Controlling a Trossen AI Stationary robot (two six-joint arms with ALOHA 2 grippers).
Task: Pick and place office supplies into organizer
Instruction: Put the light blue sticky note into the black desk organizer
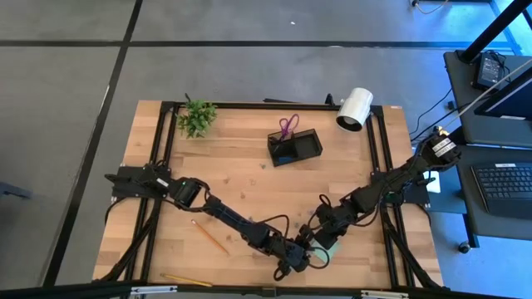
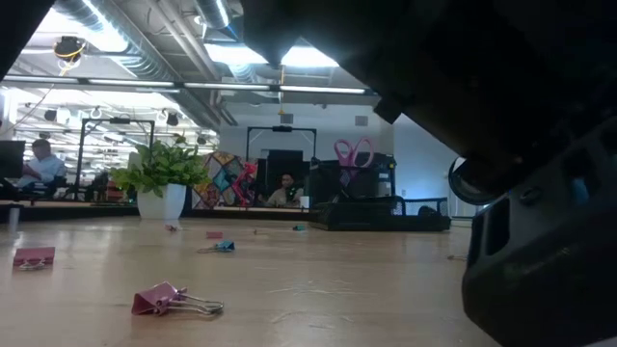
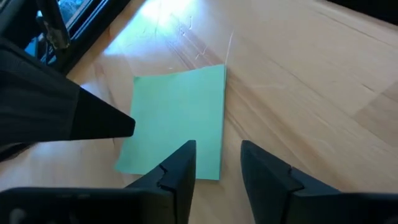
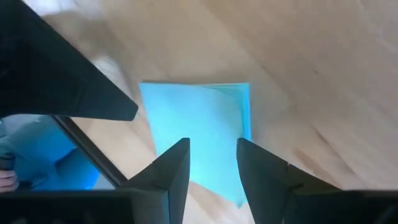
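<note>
The light-green sticky-note pad (image 1: 332,247) lies flat on the wood near the table's near edge. Both grippers meet over it. My left gripper (image 1: 299,259) is open. In its wrist view the pad (image 3: 177,118) lies ahead, and the pad's side edge runs into the gap between the fingers. My right gripper (image 1: 320,235) is open too, and its fingers straddle the pad (image 4: 199,124) from above. The black organizer (image 1: 293,147) stands mid-table toward the far edge, with purple-handled scissors (image 1: 288,126) upright in it. My left gripper has one finger (image 3: 180,168) over the pad's corner (image 3: 208,168); I cannot tell whether it touches. My right gripper has its fingers (image 4: 171,168) over the pad's near part (image 4: 211,168), pointing down; I cannot tell whether they touch it.
An orange pencil (image 1: 210,237) and a yellow pencil (image 1: 187,281) lie near the table's near-left edge. The plant (image 1: 197,118) and white cylinder (image 1: 355,109) stand at the far edge. In the low view a pink binder clip (image 2: 174,301) lies close and an arm fills the right.
</note>
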